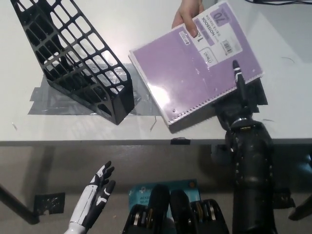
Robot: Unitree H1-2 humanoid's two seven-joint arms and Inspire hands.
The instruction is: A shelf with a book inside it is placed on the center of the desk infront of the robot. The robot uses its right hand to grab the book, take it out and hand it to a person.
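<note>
The purple spiral notebook [195, 78] lies nearly flat in the air above the desk's right half, cover up. My black right hand [238, 103] holds its near right corner, mostly from beneath, with one finger [237, 78] lying across the cover. A person's hand [187, 17] reaches in from the top edge and pinches the notebook's far edge. The black mesh shelf [78, 61] stands tilted at the left on grey tape, with nothing inside it. My white left hand [96, 196] rests low at the lower left, below the desk edge, fingers spread.
Grey tape [144, 100] marks the desk [58, 129] under and beside the shelf. The desk's front edge runs across the middle of the picture. A black cable [280, 2] lies at the top right corner.
</note>
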